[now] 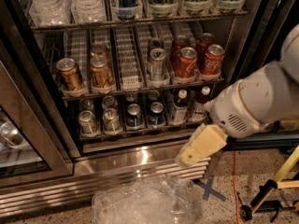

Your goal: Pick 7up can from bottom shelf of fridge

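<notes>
The fridge (117, 158) stands open to the camera, its steel frame and slatted base grille running across the lower part of the view. On the bottom shelf (126, 134), two pale silvery-green cans stand side by side at the front of the left lanes; the 7up can (88, 122) is the leftmost, with its twin (111, 119) just beside it and more of the same kind lined up behind. To their right on the same shelf stand two dark blue cans (134, 115), then two dark bottles (179, 107) with white caps. The rack above holds gold-brown cans (70, 73) on the left, a silver can (157, 64) in the middle and red cola cans (187, 62) on the right. The white arm (252, 104) reaches in from the right, and its beige gripper (189, 157) points down and to the left in front of the steel frame, below the right end of the bottom shelf and well apart from the 7up can. The gripper is released. A crumpled clear plastic bag (145, 202) lies on the speckled floor below the grille, near a blue tape cross (210, 190).
</notes>
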Available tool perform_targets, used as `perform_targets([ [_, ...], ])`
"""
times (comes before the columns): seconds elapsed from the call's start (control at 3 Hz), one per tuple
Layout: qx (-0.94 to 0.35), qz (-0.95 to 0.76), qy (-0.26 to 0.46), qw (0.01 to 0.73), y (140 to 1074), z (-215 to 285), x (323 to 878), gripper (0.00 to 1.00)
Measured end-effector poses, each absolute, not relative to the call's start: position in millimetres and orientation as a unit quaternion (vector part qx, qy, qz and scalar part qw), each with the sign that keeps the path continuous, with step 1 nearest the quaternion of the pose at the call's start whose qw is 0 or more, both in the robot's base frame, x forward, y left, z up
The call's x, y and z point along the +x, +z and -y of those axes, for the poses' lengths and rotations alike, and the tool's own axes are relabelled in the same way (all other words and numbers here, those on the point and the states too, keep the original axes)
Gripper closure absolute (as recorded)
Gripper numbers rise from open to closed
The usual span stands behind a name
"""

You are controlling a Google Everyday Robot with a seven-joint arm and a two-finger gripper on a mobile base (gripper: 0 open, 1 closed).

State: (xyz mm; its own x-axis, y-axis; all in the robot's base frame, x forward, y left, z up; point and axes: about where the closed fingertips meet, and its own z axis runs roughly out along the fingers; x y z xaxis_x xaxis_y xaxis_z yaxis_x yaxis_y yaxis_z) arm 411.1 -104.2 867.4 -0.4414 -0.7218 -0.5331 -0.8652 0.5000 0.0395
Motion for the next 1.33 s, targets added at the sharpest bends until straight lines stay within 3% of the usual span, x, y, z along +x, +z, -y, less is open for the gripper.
perform_targets([
  [1.0,-0.434,-0.844,0.175,0.263,838.7,79.2,422.8,0.00],
  [1.33,-0.387,-0.855,0.226,0.263,798.3,18.4,419.2,0.00],
])
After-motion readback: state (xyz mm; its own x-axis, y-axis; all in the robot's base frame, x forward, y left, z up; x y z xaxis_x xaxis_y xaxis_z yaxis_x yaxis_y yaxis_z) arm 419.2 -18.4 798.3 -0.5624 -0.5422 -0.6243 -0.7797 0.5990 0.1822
